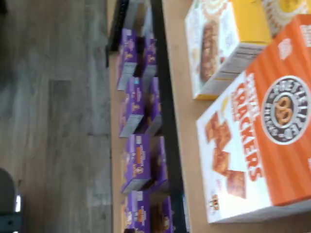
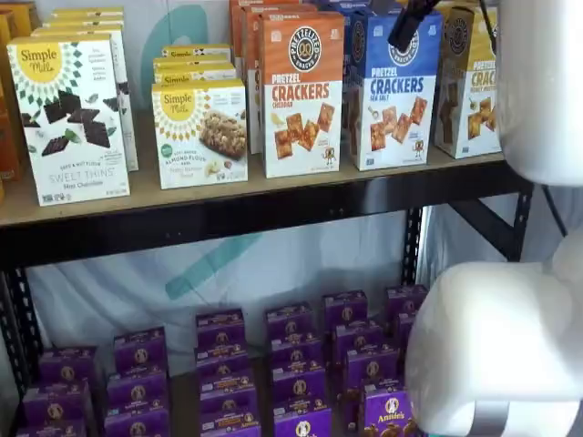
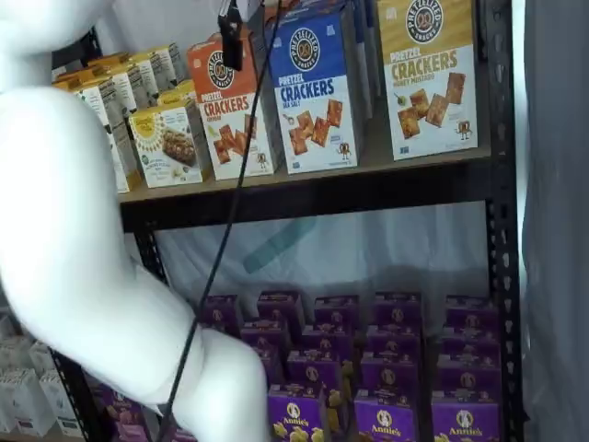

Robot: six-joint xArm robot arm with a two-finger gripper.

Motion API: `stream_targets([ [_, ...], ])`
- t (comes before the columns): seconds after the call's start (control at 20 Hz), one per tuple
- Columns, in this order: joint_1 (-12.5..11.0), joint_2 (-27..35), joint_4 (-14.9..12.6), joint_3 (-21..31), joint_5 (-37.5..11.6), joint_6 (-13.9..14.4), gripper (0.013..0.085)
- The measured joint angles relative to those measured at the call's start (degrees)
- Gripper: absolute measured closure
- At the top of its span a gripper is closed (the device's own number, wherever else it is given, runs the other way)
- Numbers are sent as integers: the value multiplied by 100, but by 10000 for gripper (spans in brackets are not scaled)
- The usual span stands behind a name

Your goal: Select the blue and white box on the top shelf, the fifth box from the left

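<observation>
The blue and white box (image 2: 393, 91) (image 3: 313, 92) stands upright on the top shelf (image 2: 273, 189) (image 3: 386, 164), between an orange Cheddar box (image 2: 302, 91) and a yellow-topped cracker box (image 2: 469, 86). My gripper (image 2: 410, 23) (image 3: 230, 41) shows only as a black finger hanging from the upper edge in both shelf views, in front of the boxes at their top height. It stands open with no box in it. The wrist view shows the orange box (image 1: 262, 141), not the blue one.
Simple Mills boxes (image 2: 200, 132) fill the shelf's left part. Rows of small purple boxes (image 2: 291, 364) (image 1: 136, 160) sit on the lower level. The white arm (image 2: 510, 346) (image 3: 83, 239) bulks in front, with a cable (image 3: 221, 249) hanging down.
</observation>
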Motion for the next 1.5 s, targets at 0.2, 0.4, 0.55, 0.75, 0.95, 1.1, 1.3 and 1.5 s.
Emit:
stream_targets([
  [0.2, -56, 128, 143, -109, -155, -3, 130],
  [0.4, -40, 324, 167, -289, -257, 11, 130],
  [0.55, -18, 536, 125, -491, -238, 9, 130],
  [0.75, 2, 860, 80, -785, -171, -5, 130],
  [0.95, -45, 1148, 127, -1040, -149, -38, 130],
  [1.1, -46, 1328, 109, -1199, -190, -59, 130],
  [1.3, -6, 1553, 53, -1376, -266, -75, 130],
  [1.5, 83, 1783, -91, -1566, -297, -77, 130],
])
